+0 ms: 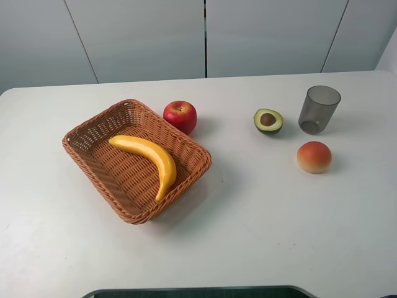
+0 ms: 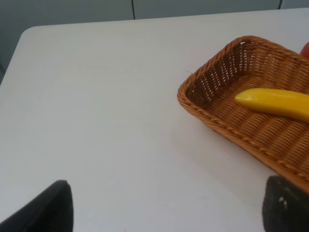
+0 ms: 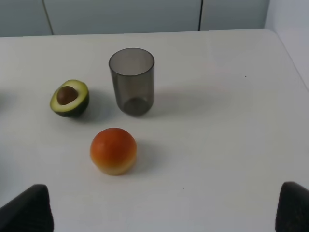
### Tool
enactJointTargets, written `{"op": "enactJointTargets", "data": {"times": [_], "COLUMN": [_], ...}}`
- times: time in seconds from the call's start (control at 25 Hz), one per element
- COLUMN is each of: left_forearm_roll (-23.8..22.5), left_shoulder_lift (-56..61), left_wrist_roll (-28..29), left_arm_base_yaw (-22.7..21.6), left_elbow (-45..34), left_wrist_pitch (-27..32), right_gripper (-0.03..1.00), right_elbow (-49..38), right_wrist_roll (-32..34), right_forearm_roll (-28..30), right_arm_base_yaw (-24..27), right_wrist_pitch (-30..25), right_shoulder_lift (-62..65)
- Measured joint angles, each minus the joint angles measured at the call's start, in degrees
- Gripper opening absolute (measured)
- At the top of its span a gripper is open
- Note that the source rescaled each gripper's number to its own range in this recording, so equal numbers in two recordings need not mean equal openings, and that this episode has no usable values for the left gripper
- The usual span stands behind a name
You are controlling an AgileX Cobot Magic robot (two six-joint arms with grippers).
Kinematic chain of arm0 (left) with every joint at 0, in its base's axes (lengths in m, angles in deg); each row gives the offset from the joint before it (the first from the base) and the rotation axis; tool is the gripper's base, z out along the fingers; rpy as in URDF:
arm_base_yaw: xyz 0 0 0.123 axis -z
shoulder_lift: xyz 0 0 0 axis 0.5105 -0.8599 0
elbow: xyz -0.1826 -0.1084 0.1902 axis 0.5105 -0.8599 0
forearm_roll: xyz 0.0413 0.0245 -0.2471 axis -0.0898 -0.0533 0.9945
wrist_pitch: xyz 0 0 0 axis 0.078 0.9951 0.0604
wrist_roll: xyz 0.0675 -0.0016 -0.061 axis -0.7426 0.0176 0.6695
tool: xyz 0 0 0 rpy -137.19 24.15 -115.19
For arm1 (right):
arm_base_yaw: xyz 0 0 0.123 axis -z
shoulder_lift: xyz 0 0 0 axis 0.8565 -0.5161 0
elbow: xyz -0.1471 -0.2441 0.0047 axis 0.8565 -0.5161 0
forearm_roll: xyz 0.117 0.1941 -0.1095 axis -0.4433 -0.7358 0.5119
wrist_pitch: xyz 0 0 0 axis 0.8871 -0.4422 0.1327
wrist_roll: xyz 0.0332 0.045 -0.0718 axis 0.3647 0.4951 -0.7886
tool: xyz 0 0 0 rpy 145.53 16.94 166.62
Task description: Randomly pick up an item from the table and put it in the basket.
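Observation:
The yellow banana (image 1: 151,159) lies inside the orange-brown wicker basket (image 1: 87,128) on the white table (image 1: 267,211), left of centre. Its tip also shows in the left wrist view (image 2: 273,101), within the basket (image 2: 217,123). Neither arm shows in the exterior high view. My left gripper (image 2: 166,212) is open and empty, low over bare table in front of the basket's left corner; both fingertips show. My right gripper (image 3: 164,210) is open and empty, over the table short of the orange-red fruit (image 3: 113,150).
A red apple (image 1: 180,116) sits just behind the basket. A halved avocado (image 1: 268,120), a grey translucent cup (image 1: 319,109) and the orange-red round fruit (image 1: 314,156) stand on the right side. The cup (image 3: 132,80) and avocado (image 3: 70,97) show in the right wrist view.

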Motion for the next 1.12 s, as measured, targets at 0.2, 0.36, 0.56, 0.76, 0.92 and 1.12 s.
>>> {"op": "enactJointTargets", "data": {"times": [0.2, 0.36, 0.56, 0.76, 0.92, 1.12], "left_forearm_roll": [0.00, 0.00, 0.00, 0.00, 0.00, 0.00], "left_shoulder_lift": [0.00, 0.00, 0.00, 0.00, 0.00, 0.00], "left_wrist_roll": [0.00, 0.00, 0.00, 0.00, -0.32, -0.32], "left_arm_base_yaw": [0.00, 0.00, 0.00, 0.00, 0.00, 0.00], "left_elbow": [0.00, 0.00, 0.00, 0.00, 0.00, 0.00], "left_wrist_pitch": [0.00, 0.00, 0.00, 0.00, 0.00, 0.00], "right_gripper": [1.00, 1.00, 1.00, 1.00, 1.00, 1.00], "right_elbow": [0.00, 0.00, 0.00, 0.00, 0.00, 0.00], "right_wrist_roll": [0.00, 0.00, -0.95, -0.95, -0.95, 0.00], "right_forearm_roll": [0.00, -0.40, -0.40, -0.40, -0.40, 0.00], "right_arm_base_yaw": [1.56, 1.65, 1.65, 1.65, 1.65, 1.65], "right_wrist_pitch": [0.00, 0.00, 0.12, 0.12, 0.12, 0.12], "right_shoulder_lift": [0.00, 0.00, 0.00, 0.00, 0.00, 0.00]}}
